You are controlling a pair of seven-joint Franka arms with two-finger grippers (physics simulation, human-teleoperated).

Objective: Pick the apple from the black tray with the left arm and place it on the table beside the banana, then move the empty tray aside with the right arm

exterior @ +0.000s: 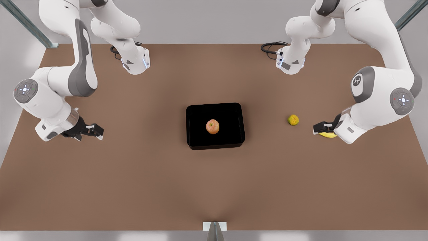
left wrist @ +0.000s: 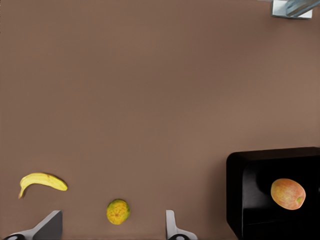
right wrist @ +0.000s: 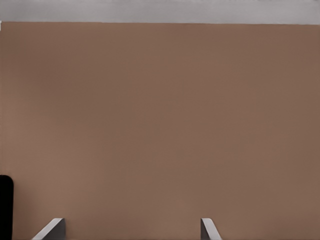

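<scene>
The apple (exterior: 212,127) sits in the middle of the tray (exterior: 197,113), untouched, so the pick has not begun. The tray lies at the centre of the table (exterior: 133,187), and the banana (exterior: 327,135) lies on the front view's right, part hidden under the left gripper (exterior: 316,128). That gripper hangs high above the table near the banana with fingers spread wide; its wrist view looks across the banana (left wrist: 42,182), a lumpy fruit (left wrist: 118,211) and the apple (left wrist: 288,193) in the tray (left wrist: 240,175), a sensible stance for a reach toward the tray. The lumpy fruit (exterior: 293,119) rests between tray and banana, so it may crowd the drop spot. The right gripper (exterior: 94,130) waits on the front view's left, well apart from the tray, fingers spread. No labels or writing can be read
</scene>
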